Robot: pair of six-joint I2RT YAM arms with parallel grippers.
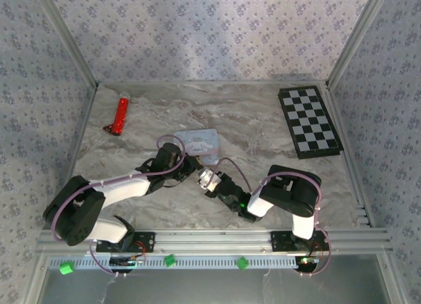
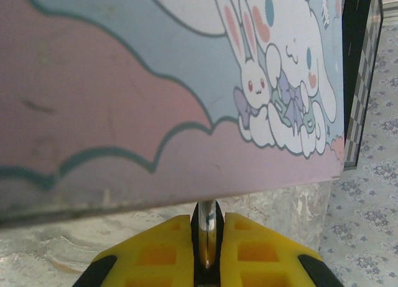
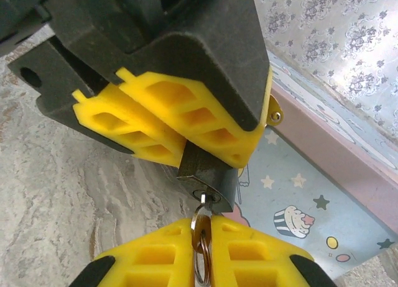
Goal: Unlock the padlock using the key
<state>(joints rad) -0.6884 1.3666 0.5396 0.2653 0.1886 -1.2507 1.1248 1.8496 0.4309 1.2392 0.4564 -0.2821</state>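
PADLOCK AND KEY BROUGHT TOGETHER: a small dark-bodied metal padlock is held pinched between the yellow pads of the left gripper, which is closed on it from above. A small metal key on a wire ring is clamped in the right gripper and presented nearly level from the side of the lock. In the right wrist view the key's blade is seen entered into the keyhole on the end of the body, so the picking up of both items and the insertion are judged to be done. What is left is judged to be the turn of the key and the release of the shackle (the thin silvery strip gripped between the left pads in the left wrist view is probably that shackle, though whether it is sprung cannot be told). How deep the blade sits cannot be made out either. A flat pastel tin printed with cartoon rabbits and clouds lies just beyond both grippers, close behind the lock. A black-and-white chessboard and a red tube lie well away from them on the marbled table.
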